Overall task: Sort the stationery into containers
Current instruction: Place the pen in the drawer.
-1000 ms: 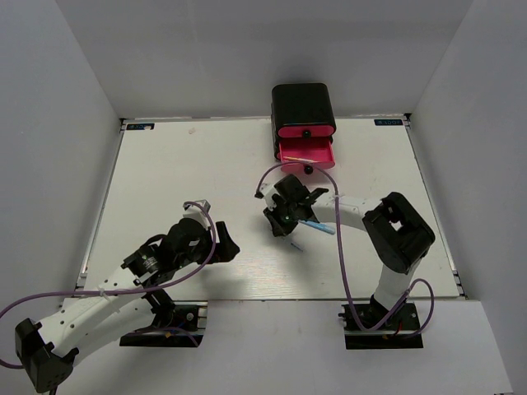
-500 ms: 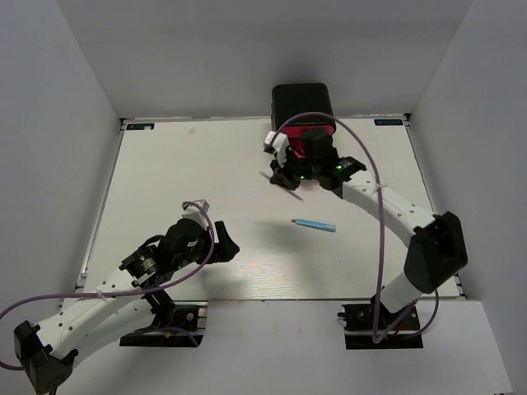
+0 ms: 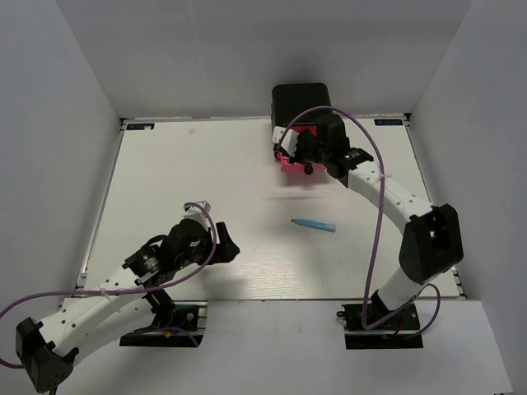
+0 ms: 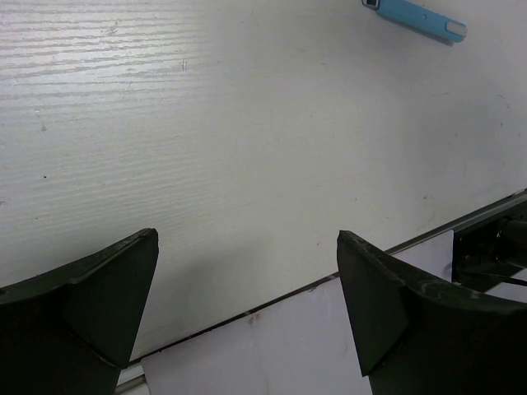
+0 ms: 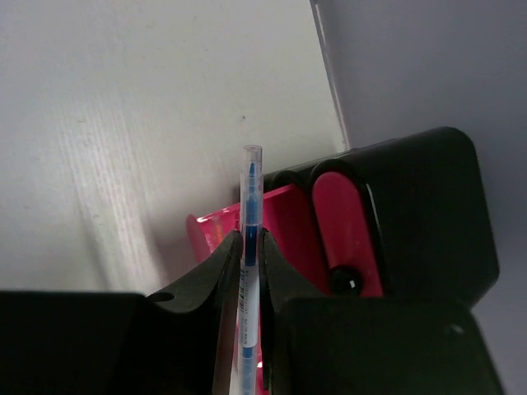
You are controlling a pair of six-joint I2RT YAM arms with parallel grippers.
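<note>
Pink drawers point(image 3: 287, 161) sit in a black cabinet point(image 3: 302, 100) at the far edge of the white counter point(image 3: 181, 181). In the right wrist view, the open drawer point(image 5: 284, 220) stands pulled out of the cabinet. Beside it is a shut drawer point(image 5: 344, 222) with a round black knob point(image 5: 343, 284).

The right claw point(image 5: 244, 244) hangs directly in front of the cabinet, over the open drawer. It is clamped on a slim blue pen point(image 5: 249, 197) with a clear barrel, whose end pokes out past the fingertips.

A light blue marker point(image 3: 314, 224) lies flat on the counter, well in front of the cabinet and apart from both arms.

The left claw point(image 4: 247, 247) is far from the cabinet, above the counter's near edge. Its jaws are spread wide with nothing between them.

Two small blue labels point(image 3: 387, 123) mark the counter's far corners on either side of the cabinet. Their writing is too small to read.
</note>
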